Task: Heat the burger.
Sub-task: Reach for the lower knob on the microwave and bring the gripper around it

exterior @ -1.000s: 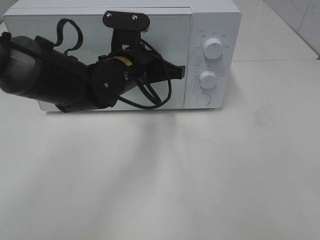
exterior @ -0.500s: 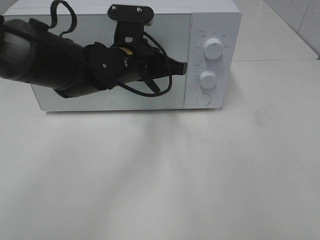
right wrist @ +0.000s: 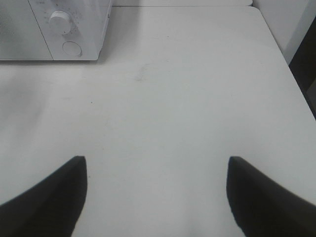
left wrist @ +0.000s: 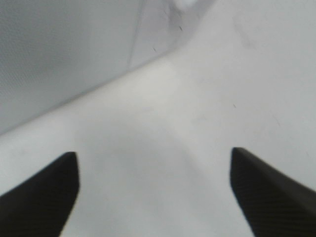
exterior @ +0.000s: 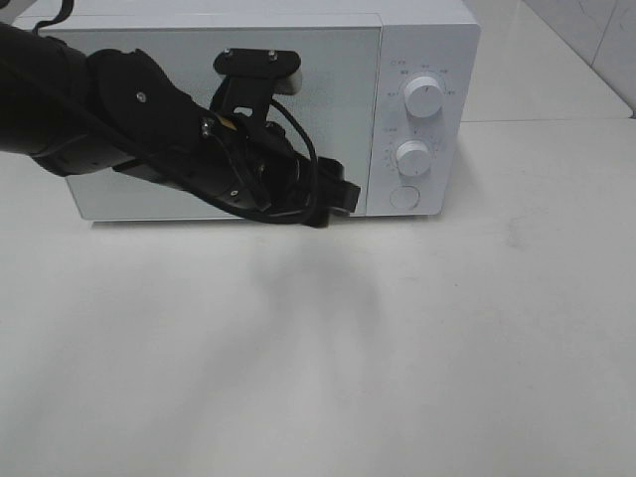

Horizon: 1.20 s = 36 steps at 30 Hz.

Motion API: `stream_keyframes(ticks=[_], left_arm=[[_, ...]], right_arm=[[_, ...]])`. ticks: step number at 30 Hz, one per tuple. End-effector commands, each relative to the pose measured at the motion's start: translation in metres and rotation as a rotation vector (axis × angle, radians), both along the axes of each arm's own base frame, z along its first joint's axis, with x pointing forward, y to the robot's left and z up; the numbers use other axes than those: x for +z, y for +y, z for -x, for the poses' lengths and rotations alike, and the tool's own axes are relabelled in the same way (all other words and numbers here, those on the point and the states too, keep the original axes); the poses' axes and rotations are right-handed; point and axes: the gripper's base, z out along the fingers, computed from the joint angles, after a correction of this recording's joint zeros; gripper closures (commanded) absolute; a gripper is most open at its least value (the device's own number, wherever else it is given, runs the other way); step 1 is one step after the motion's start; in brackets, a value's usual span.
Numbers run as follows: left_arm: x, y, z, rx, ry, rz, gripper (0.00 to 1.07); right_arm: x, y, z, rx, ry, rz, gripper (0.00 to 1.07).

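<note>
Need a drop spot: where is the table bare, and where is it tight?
The table is bare in front of the microwave and to its right. Tight only at the door, where the left pincer hangs.

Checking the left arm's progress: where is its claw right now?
In the high view, the left claw is at the lower right corner of the microwave door, just left of the round button.

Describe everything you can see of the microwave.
The microwave is a white box standing on the white table, its door shut. Its right-hand panel carries an upper knob and a lower knob above a round button. The left gripper, open, hangs before the door's lower right corner; contact cannot be told.
</note>
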Motion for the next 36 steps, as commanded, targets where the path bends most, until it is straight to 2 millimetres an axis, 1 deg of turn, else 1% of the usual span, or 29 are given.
stream_keyframes(ticks=[1, 2, 3, 5, 7, 8, 10, 11, 15, 17, 18, 19, 20, 21, 22, 23, 24, 25, 26, 27, 28, 29, 30, 31, 32, 33, 34, 35, 36], left_arm=[[0.004, 0.001, 0.012, -0.071, 0.082, -0.028, 0.06], [0.003, 0.003, 0.017, -0.114, 0.129, -0.056, 0.06], [0.003, 0.003, 0.017, -0.114, 0.129, -0.056, 0.06], [0.006, 0.008, 0.026, -0.194, 0.169, -0.119, 0.07], [0.008, 0.009, 0.029, -0.214, 0.177, -0.138, 0.07], [0.01, 0.014, 0.035, -0.254, 0.209, -0.182, 0.07], [0.011, 0.015, 0.037, -0.265, 0.223, -0.198, 0.07], [0.015, 0.019, 0.041, -0.275, 0.249, -0.226, 0.07], [0.021, 0.026, 0.045, -0.25, 0.273, -0.259, 0.07], [0.028, 0.034, 0.047, -0.222, 0.277, -0.322, 0.07], [0.028, 0.034, 0.047, -0.222, 0.277, -0.322, 0.07], [0.03, 0.037, 0.048, -0.21, 0.279, -0.343, 0.07], [0.034, 0.045, 0.047, -0.183, 0.282, -0.37, 0.07], [0.034, 0.045, 0.047, -0.183, 0.282, -0.37, 0.07], [0.036, 0.05, 0.045, -0.167, 0.289, -0.371, 0.07], [0.041, 0.062, 0.04, -0.131, 0.31, -0.365, 0.07], [0.041, 0.062, 0.04, -0.131, 0.31, -0.365, 0.07], [0.043, 0.067, 0.038, -0.112, 0.319, -0.359, 0.07], [0.048, 0.082, 0.033, -0.074, 0.341, -0.351, 0.07], [0.048, 0.082, 0.033, -0.074, 0.341, -0.351, 0.07], [0.054, 0.099, 0.029, -0.035, 0.36, -0.342, 0.07], [0.058, 0.106, 0.027, -0.016, 0.365, -0.339, 0.07], [0.058, 0.106, 0.027, -0.016, 0.365, -0.339, 0.07], [0.063, 0.124, 0.024, 0.035, 0.384, -0.331, 0.07], [0.066, 0.133, 0.023, 0.063, 0.392, -0.326, 0.07], [0.066, 0.133, 0.023, 0.063, 0.392, -0.326, 0.07], [0.07, 0.15, 0.024, 0.113, 0.403, -0.315, 0.07], [0.071, 0.16, 0.025, 0.144, 0.408, -0.308, 0.07], [0.071, 0.16, 0.025, 0.144, 0.408, -0.308, 0.07]], right_arm=[[0.0, 0.0, 0.003, -0.004, -0.028, 0.004, 0.32], [0.0, 0.0, 0.003, -0.004, -0.028, 0.004, 0.32], [0.0, 0.0, 0.003, -0.004, -0.028, 0.004, 0.32], [0.0, 0.0, 0.003, -0.004, -0.028, 0.004, 0.32], [0.0, 0.0, 0.003, -0.004, -0.028, 0.004, 0.32], [0.0, 0.0, 0.003, -0.004, -0.028, 0.004, 0.32], [0.0, 0.0, 0.003, -0.004, -0.028, 0.004, 0.32], [0.0, 0.0, 0.003, -0.004, -0.028, 0.004, 0.32], [0.0, 0.0, 0.003, -0.004, -0.028, 0.004, 0.32], [0.0, 0.0, 0.003, -0.004, -0.028, 0.004, 0.32], [0.0, 0.0, 0.003, -0.004, -0.028, 0.004, 0.32], [0.0, 0.0, 0.003, -0.004, -0.028, 0.004, 0.32], [0.0, 0.0, 0.003, -0.004, -0.028, 0.004, 0.32], [0.0, 0.0, 0.003, -0.004, -0.028, 0.004, 0.32], [0.0, 0.0, 0.003, -0.004, -0.028, 0.004, 0.32], [0.0, 0.0, 0.003, -0.004, -0.028, 0.004, 0.32], [0.0, 0.0, 0.003, -0.004, -0.028, 0.004, 0.32], [0.0, 0.0, 0.003, -0.004, -0.028, 0.004, 0.32], [0.0, 0.0, 0.003, -0.004, -0.028, 0.004, 0.32], [0.0, 0.0, 0.003, -0.004, -0.028, 0.004, 0.32], [0.0, 0.0, 0.003, -0.004, -0.028, 0.004, 0.32], [0.0, 0.0, 0.003, -0.004, -0.028, 0.004, 0.32], [0.0, 0.0, 0.003, -0.004, -0.028, 0.004, 0.32], [0.0, 0.0, 0.003, -0.004, -0.028, 0.004, 0.32], [0.0, 0.0, 0.003, -0.004, -0.028, 0.004, 0.32], [0.0, 0.0, 0.003, -0.004, -0.028, 0.004, 0.32], [0.0, 0.0, 0.003, -0.004, -0.028, 0.004, 0.32], [0.0, 0.0, 0.003, -0.004, -0.028, 0.004, 0.32], [0.0, 0.0, 0.003, -0.004, -0.028, 0.004, 0.32]])
